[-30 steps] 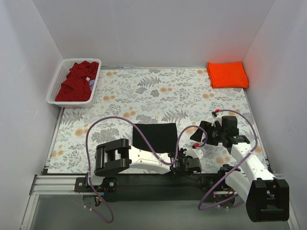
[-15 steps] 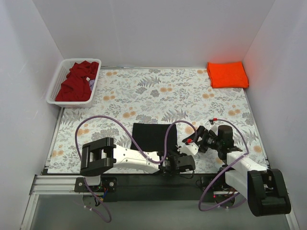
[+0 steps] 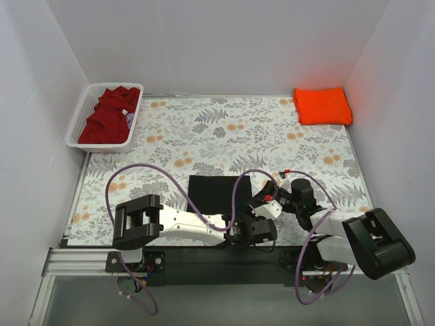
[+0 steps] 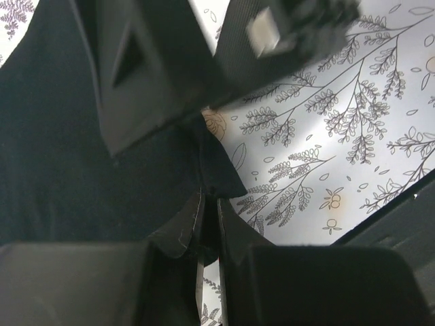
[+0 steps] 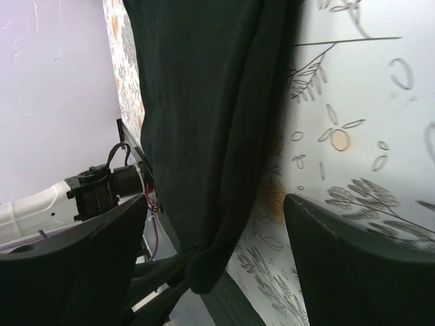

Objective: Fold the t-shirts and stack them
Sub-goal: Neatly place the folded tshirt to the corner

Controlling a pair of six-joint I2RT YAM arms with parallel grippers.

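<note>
The black t-shirt [image 3: 219, 193] lies folded at the table's near middle. My left gripper [image 3: 253, 228] is low at the shirt's near right corner; in the left wrist view it [image 4: 209, 198] is shut on that corner of the black cloth [image 4: 68, 149]. My right gripper [image 3: 266, 202] is open and low at the shirt's right edge; in the right wrist view it [image 5: 216, 204] straddles the folded edge [image 5: 204, 102]. The orange t-shirt [image 3: 322, 105] lies folded at the back right. The dark red t-shirt [image 3: 109, 115] is bunched in the basket.
The white slatted basket [image 3: 78, 125] stands at the back left. White walls close in the floral table cover [image 3: 224, 132] on three sides. Purple cables [image 3: 146, 170] loop over the near table. The two grippers are close together.
My right arm has swung left and dropped to the black shirt's right edge. My left arm shifted slightly left early on, then stayed shut on the corner.
</note>
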